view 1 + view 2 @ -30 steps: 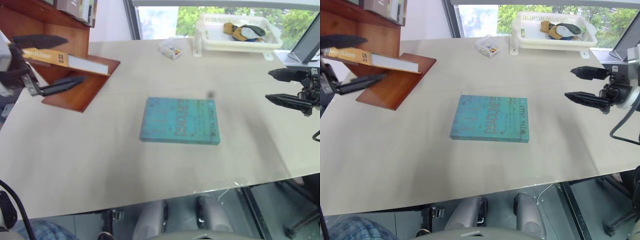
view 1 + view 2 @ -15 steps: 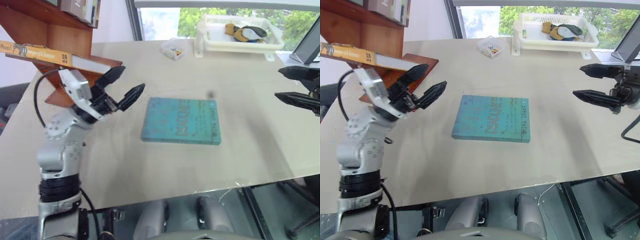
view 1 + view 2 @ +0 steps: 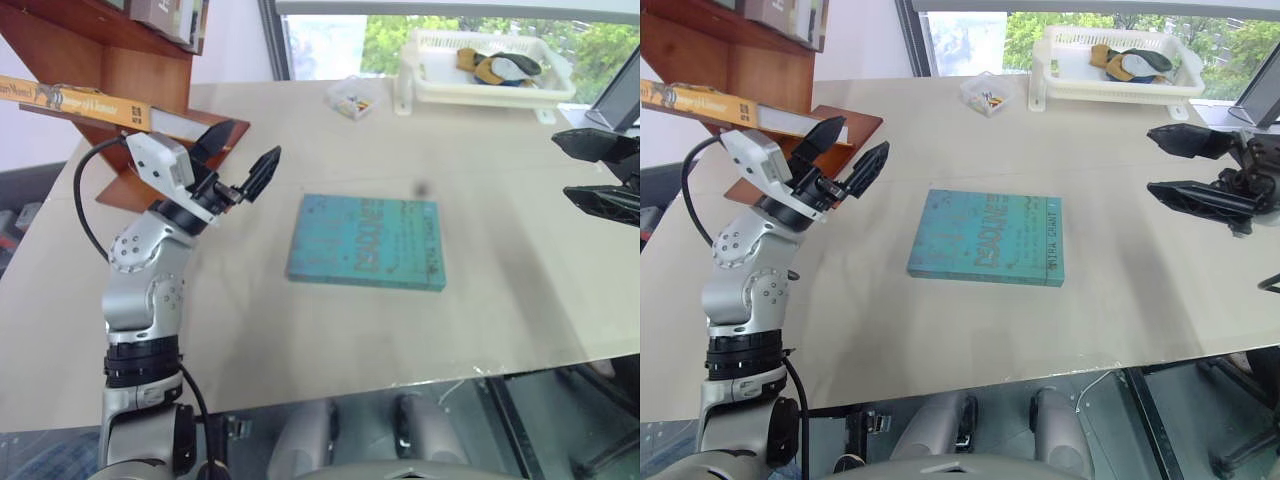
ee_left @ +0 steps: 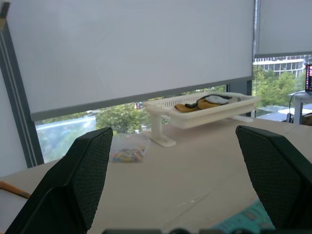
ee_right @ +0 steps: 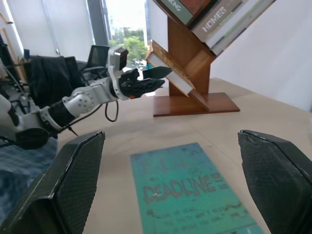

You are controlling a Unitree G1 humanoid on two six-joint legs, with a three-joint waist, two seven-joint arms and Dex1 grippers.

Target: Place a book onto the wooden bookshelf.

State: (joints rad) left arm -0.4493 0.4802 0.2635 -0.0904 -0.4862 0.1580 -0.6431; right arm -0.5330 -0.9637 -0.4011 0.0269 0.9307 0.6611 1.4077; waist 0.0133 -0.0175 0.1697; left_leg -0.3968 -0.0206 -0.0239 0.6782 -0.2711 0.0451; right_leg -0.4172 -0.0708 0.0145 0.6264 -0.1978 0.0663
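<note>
One orange book (image 3: 75,101) is seen on the bookshelf (image 3: 120,75), one teal book (image 3: 367,241) on the table (image 3: 480,300); both grippers, left (image 3: 240,165) and right (image 3: 1185,165), are spread wide, empty.

Orange-yellow book (image 3: 75,102) on the reddish-brown wooden bookshelf (image 3: 120,60); beside the shelf, a teal book (image 3: 367,242) with darker lettering; pale beige table (image 3: 300,330); white basket (image 3: 490,75).

Silver left arm (image 3: 140,290), blk cable (image 3: 85,215)

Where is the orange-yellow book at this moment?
The orange-yellow book lies on a slanted board of the wooden bookshelf, at the table's far left, just behind the open left gripper.
</note>
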